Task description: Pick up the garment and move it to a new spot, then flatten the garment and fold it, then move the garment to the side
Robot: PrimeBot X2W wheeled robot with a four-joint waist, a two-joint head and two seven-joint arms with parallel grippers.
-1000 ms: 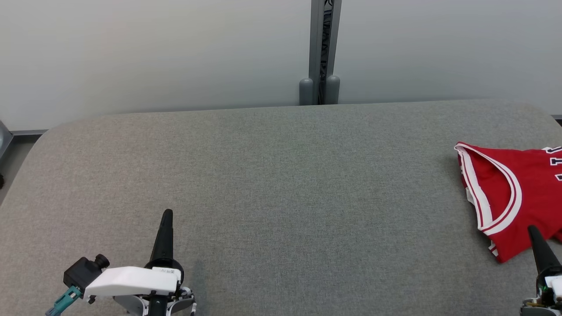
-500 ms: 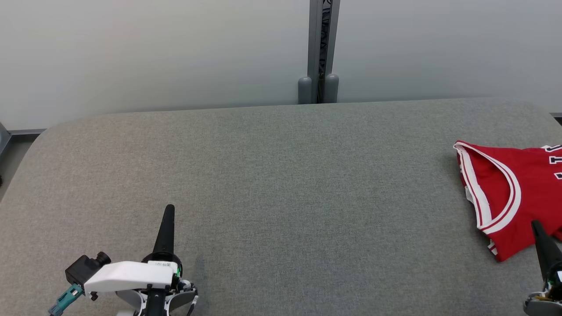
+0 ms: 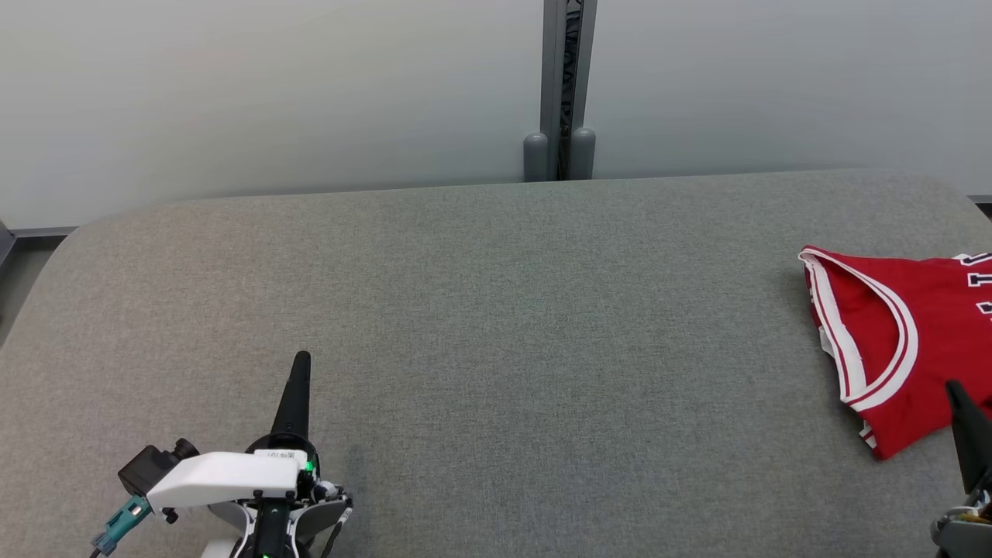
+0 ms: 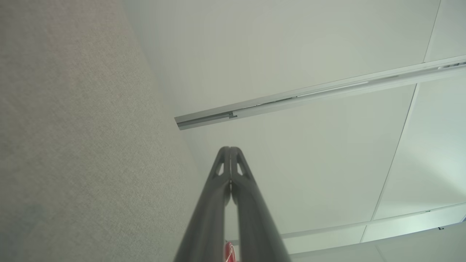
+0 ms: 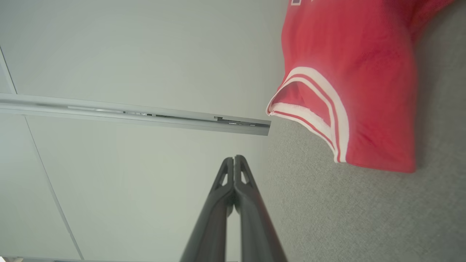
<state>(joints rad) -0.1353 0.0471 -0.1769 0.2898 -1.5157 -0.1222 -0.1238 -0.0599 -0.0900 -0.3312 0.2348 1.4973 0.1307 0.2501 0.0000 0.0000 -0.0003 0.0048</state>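
The garment [image 3: 891, 333], a red sleeveless jersey with white trim, lies folded at the right edge of the grey table [image 3: 496, 325]; its far part is cut off by the picture's edge. In the right wrist view the garment [image 5: 356, 91] lies beside my fingers, apart from them. My right gripper [image 3: 953, 387] sits at the lower right, its tip over the jersey's near corner, shut and empty. My left gripper [image 3: 302, 358] is at the lower left over bare table, shut with nothing in it. Both wrist views show closed fingers: left gripper [image 4: 230, 149], right gripper [image 5: 233, 158].
A pale wall runs behind the table, with a grey upright post [image 3: 568, 85] at its middle. The table's rounded corners show at the far left and far right.
The head camera has shifted a little, so the scene sits slightly higher. The right gripper has barely moved at the lower right. The left gripper shows a bit higher. The garment lies as before.
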